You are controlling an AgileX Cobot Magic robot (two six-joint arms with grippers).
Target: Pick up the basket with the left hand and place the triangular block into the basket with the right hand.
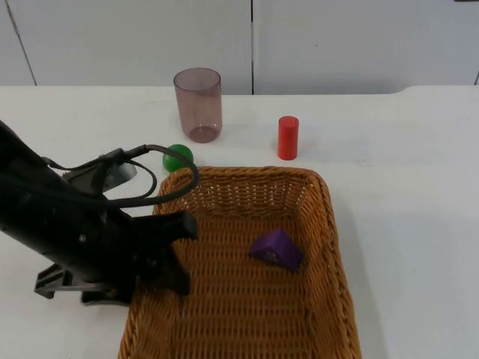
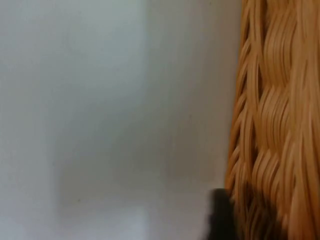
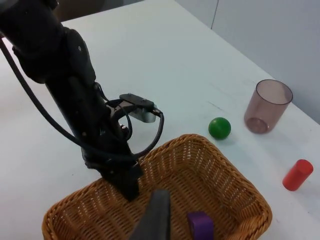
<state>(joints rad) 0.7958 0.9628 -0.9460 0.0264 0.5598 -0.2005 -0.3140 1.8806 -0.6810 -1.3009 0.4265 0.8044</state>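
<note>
Robot manipulation test bench in a laboratory-type room, probably a research lab rather than a home or shop. A plain white table top (image 1: 419, 187) ends at a bare grey partition wall (image 1: 337, 45) built of flat panels with narrow vertical seams. A black jointed robot arm (image 3: 65, 85) reaches over the bench. The items set out are simple test props placed close together on the otherwise bare surface: a woven wicker basket (image 1: 329, 247), a purple triangular block (image 1: 277, 248) inside it, a red cylinder (image 1: 288, 137), a green ball (image 1: 178, 158) and a translucent tinted cup (image 1: 198, 104). Nothing domestic or commercial furnishes the setting.
</note>
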